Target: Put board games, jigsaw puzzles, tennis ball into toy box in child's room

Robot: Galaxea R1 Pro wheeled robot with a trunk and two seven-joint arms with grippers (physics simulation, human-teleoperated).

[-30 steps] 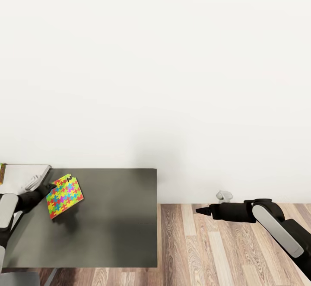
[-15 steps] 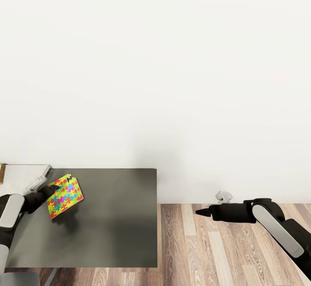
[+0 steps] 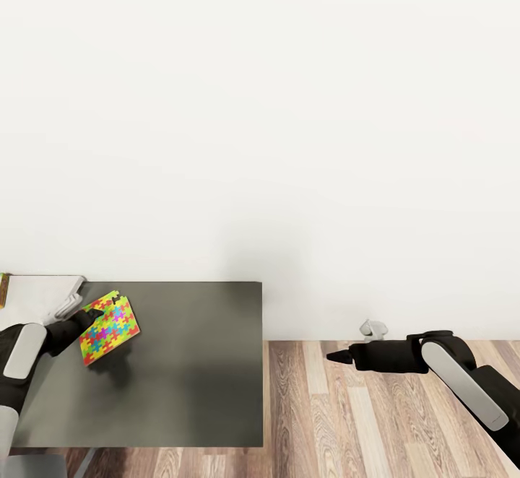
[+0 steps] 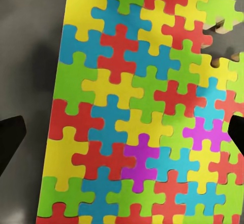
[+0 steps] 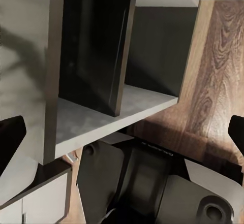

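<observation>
Left tool (image 3: 92,313) sits over the dark counter (image 3: 195,362), at the near-left edge of the jigsaw puzzle (image 3: 108,328). In the left wrist view its two dark fingertips (image 4: 11,140) stand wide apart, one off each side of the puzzle (image 4: 137,112), which lies between them. Whether either tip touches the puzzle, can't tell; nothing looks clamped. Puzzle lies flat, with a shadow on the counter beside it. One corner has pieces missing, the dark counter showing there.

Beyond the left tool, a lighter grey counter top (image 3: 36,290) joins the dark one, and a small scrap of something coloured (image 3: 3,289) shows at its far left edge.

Right tool (image 3: 336,354) hangs over the wood floor (image 3: 375,420), well clear of the counter and the puzzle, pointing toward the counter's side. Right wrist view shows its fingertips (image 5: 11,137) spread wide with nothing between them; ahead of it, dark shelf compartments (image 5: 96,46) and the robot's own base (image 5: 147,183).
</observation>
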